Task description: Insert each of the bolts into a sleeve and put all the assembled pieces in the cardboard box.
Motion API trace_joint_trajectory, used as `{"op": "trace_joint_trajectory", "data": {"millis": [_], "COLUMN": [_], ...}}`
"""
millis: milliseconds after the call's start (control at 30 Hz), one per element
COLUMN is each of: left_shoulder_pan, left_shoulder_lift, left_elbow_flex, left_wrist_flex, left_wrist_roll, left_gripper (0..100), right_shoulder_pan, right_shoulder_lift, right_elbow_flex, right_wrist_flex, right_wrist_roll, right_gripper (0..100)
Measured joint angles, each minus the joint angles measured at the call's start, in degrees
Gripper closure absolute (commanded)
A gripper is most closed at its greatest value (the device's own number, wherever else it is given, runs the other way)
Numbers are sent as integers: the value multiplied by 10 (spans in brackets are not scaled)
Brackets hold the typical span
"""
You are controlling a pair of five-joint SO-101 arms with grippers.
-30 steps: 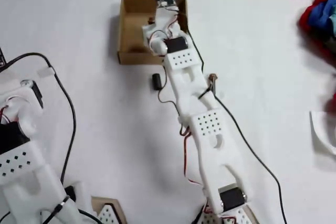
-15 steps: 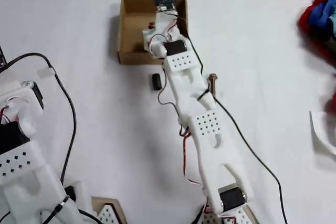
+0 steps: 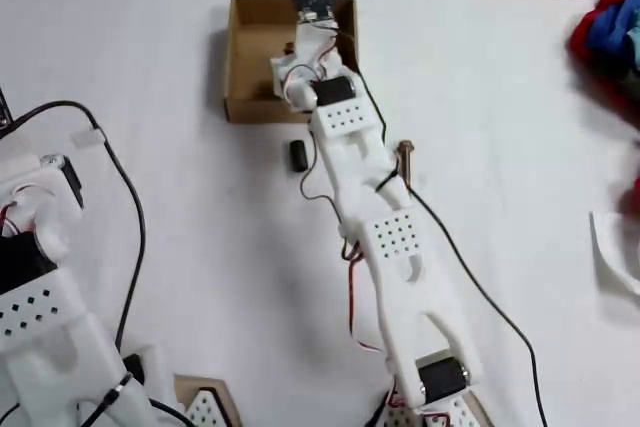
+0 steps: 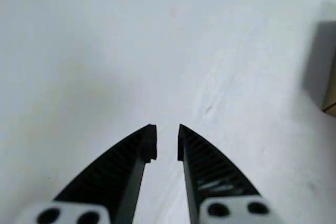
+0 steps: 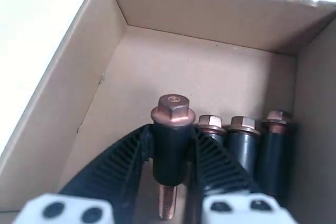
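Right gripper (image 5: 170,132) is inside the cardboard box (image 5: 210,19), clamped on an assembled piece (image 5: 169,153). That's a copper bolt through a black sleeve, pinched by the sleeve. Its long axis runs along the fingers, hex head out past the fingertips and threaded end back toward the wrist.

Ahead of the tips there's bare box floor up to the far wall, and wide open floor off one finger to the side wall. It's tighter off the other finger: three finished pieces (image 5: 242,140) stand in a row just beside it, near the opposite wall, heads pointing the same way.

Behind the gripper, on the table (image 3: 180,197), a loose sleeve (image 3: 298,155) and a loose bolt (image 3: 405,160) flank the right arm.

Left gripper (image 4: 167,141) hangs over bare tabletop, jaws parted a sliver, holding nothing.
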Motion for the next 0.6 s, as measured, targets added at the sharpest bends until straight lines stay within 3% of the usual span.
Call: {"op": "trace_joint_trajectory", "data": {"millis": [600], "left_shoulder_pan": [0], "left_shoulder_lift": [0], "left_elbow_flex": [0], "left_wrist_flex": [0], "left_wrist_roll": [0], "left_gripper": [910], "right_shoulder_pan": [-4], "right_shoulder_lift": [18], "right_elbow_flex": [7], "right_wrist_flex": [-2], "right_wrist_roll": [0], "right_gripper": [918]}}
